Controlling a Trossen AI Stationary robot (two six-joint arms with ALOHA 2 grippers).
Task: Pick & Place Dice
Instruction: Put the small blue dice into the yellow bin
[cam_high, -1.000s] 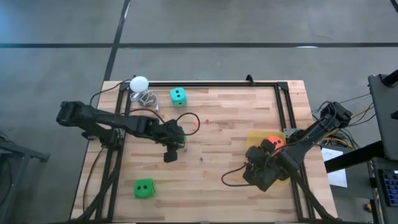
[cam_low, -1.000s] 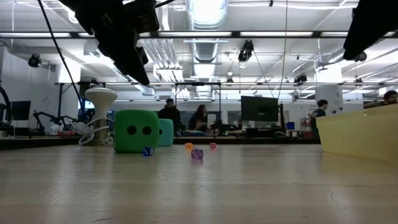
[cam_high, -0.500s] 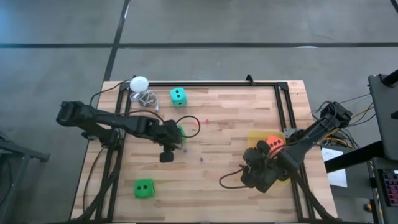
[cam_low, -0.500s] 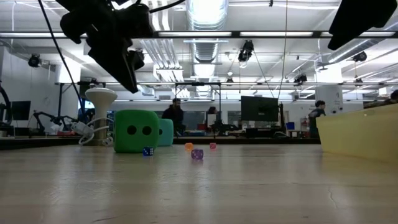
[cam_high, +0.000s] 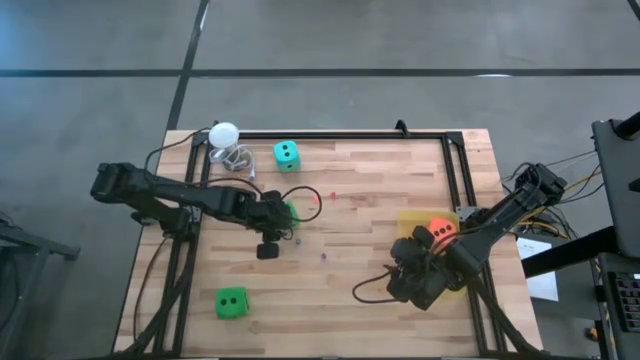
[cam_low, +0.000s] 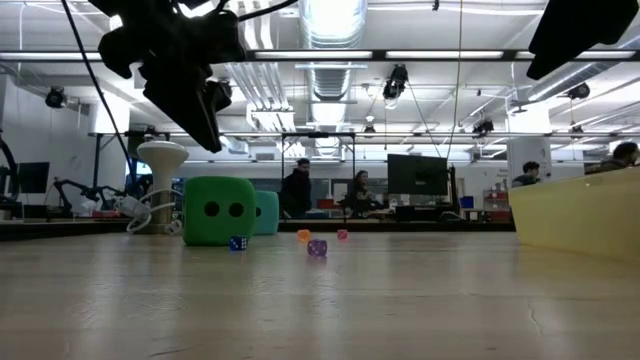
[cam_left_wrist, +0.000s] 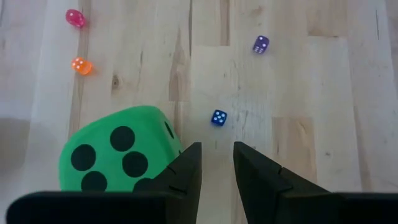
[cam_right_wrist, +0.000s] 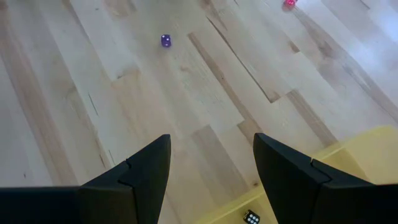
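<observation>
The left gripper (cam_high: 268, 250) hangs above the table (cam_high: 360, 290) just beside a green die (cam_left_wrist: 118, 158). In the left wrist view its two fingers (cam_left_wrist: 186, 171) stand only a narrow slot apart, holding nothing, and the die lies off to one side of that slot rather than between the jaws; one fingertip sits at the die's edge, though whether it touches I cannot tell. A cube has no long axis, so any flat pair of faces would serve, but my judgement is that the jaws must widen and shift sideways over the die before closing. A tiny blue die (cam_left_wrist: 218, 117) lies just ahead of the fingers. The left arm reaches in low across the table and is by far the nearer to this die. The right gripper (cam_high: 415, 285) waits with jaws half open and empty beside the yellow bin (cam_high: 412, 222), which holds the orange-red die (cam_high: 441, 228). The teal die (cam_high: 286, 153) and the second green die (cam_high: 231, 302) lie well apart from the first.
</observation>
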